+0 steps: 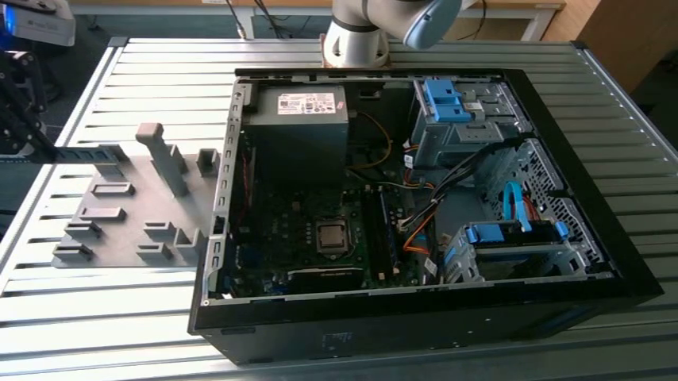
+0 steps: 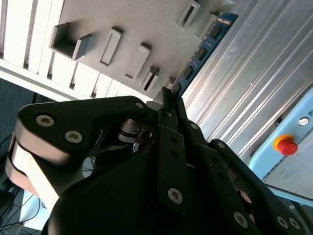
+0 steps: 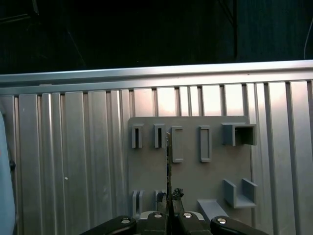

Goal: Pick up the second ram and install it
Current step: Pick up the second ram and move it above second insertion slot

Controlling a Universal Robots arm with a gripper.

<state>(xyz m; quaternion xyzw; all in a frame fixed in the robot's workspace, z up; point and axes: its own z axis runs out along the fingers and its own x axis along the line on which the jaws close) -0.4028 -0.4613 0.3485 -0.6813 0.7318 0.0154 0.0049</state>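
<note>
The second ram [image 2: 203, 49] is a thin dark blue stick with black chips and a blue-white label at its far end. My gripper [image 2: 168, 98] is shut on one end of it. In the first wrist view the ram [image 3: 168, 156] appears edge-on, rising from the gripper [image 3: 168, 203] above the grey holder plate [image 3: 190, 181]. In the exterior view the gripper [image 1: 32, 151] is at the far left edge and holds the ram [image 1: 85, 152] level above the plate's [image 1: 117, 238] far end, well left of the open computer case [image 1: 424, 317].
The holder plate carries several grey slot blocks and a tall post [image 1: 170, 159]. Inside the case lie the motherboard with its CPU socket [image 1: 333, 236], a power supply [image 1: 302, 103], blue drive brackets [image 1: 445, 99] and loose cables. A box with a red stop button [image 2: 286, 145] stands beside the slatted table.
</note>
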